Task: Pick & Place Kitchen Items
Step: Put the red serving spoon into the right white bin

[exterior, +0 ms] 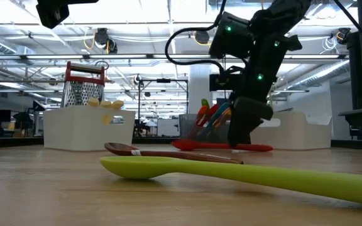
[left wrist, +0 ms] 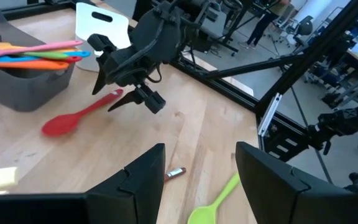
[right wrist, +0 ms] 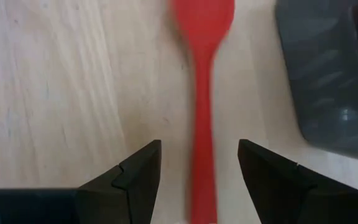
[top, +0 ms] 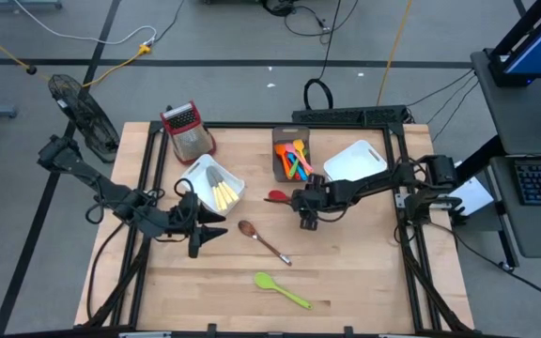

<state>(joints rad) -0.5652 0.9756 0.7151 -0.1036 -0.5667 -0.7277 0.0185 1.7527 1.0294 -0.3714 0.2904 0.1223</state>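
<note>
- while the right gripper hangs over the smooth red plastic spoon, its two dark fingers stand wide apart, one on each side of the handle, gripping nothing.
- that spoon lies flat on pale, grained wood at 6 o'clock of the dark grey bin, which holds orange, pink and blue utensils.
- left gripper sits high at the table's 9 o'clock, fingers parted, empty.
- brown spoon and green spoon lie toward 6 o'clock.
- no writing is legible.
</note>
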